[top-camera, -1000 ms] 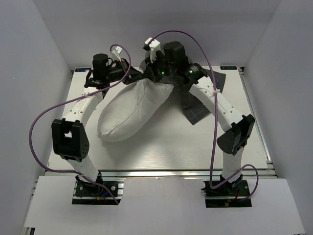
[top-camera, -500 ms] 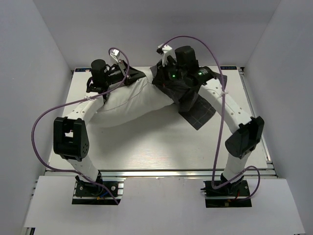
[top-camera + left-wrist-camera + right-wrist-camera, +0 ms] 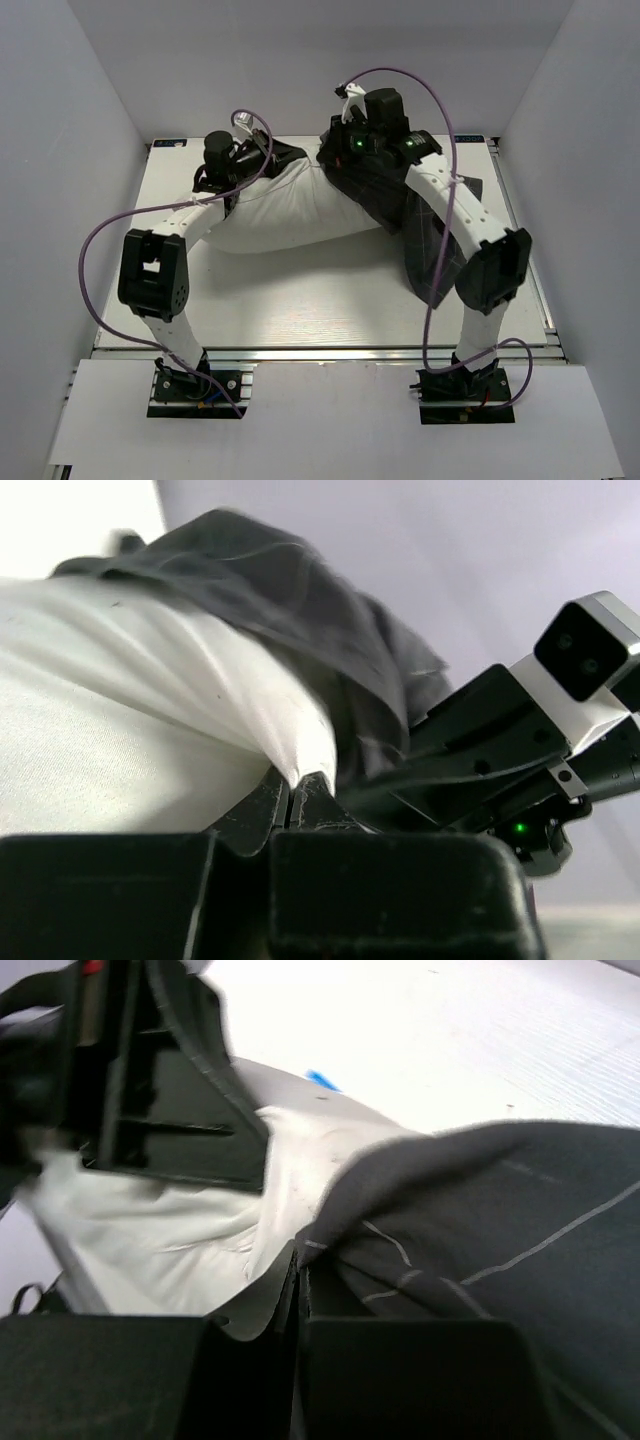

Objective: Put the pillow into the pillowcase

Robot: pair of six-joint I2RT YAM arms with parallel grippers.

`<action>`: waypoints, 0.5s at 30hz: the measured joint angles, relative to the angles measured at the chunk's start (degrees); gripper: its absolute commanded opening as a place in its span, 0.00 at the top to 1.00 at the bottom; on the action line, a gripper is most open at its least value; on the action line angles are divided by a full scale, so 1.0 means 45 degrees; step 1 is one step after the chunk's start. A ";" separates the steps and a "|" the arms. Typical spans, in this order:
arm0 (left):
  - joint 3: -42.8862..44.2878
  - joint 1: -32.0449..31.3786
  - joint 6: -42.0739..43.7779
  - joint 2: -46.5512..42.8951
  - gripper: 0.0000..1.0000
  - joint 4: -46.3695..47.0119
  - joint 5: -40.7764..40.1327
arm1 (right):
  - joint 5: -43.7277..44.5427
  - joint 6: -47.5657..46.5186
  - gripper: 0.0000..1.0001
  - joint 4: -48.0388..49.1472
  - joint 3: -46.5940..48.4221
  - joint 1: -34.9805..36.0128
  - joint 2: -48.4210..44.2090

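Mid-stuffing: my left hand (image 3: 297, 798) is clamped on the pillow (image 3: 280, 215) corner, right hand (image 3: 300, 1280) on the pillowcase (image 3: 420, 230) hem. Next, I'd drag the hem further over.

My left arm (image 3: 185, 215) rises from its base, folds at the left elbow (image 3: 152, 278) and stretches to the far side, with the left wrist (image 3: 222, 160) pointing right. My left gripper (image 3: 292, 798) is pinched tight, fingertips meeting, and a white fold of the pillow (image 3: 150, 710) tapers into them. My right arm (image 3: 450, 205) mirrors this: the right elbow (image 3: 493, 272) juts outward and the forearm runs to the far middle. My right gripper (image 3: 298, 1275) is clamped too, with the pillowcase (image 3: 500, 1230) edge nipped between its fingers. The two wrists sit near each other, face to face.
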 measured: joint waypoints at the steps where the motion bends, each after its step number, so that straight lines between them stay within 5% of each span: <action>1: 0.0029 -0.0010 -0.0039 0.0243 0.91 -0.0068 -0.0257 | 0.0092 0.0029 1.00 0.0005 0.0321 -0.0160 0.0578; 7: 0.1355 0.0364 0.0296 0.1977 0.63 -0.0957 -0.1418 | 0.1307 -0.0121 1.00 0.0568 0.1418 -0.0379 0.2710; 11: 0.3575 0.0797 0.1724 0.2676 0.36 -0.2647 -0.2171 | 0.2152 -0.0466 0.74 0.1365 0.2137 -0.0495 0.3395; 15: 0.6810 0.1069 0.4245 0.3254 0.28 -0.5712 -0.3094 | 0.2370 -0.0845 0.56 0.2118 0.2705 -0.0787 0.3891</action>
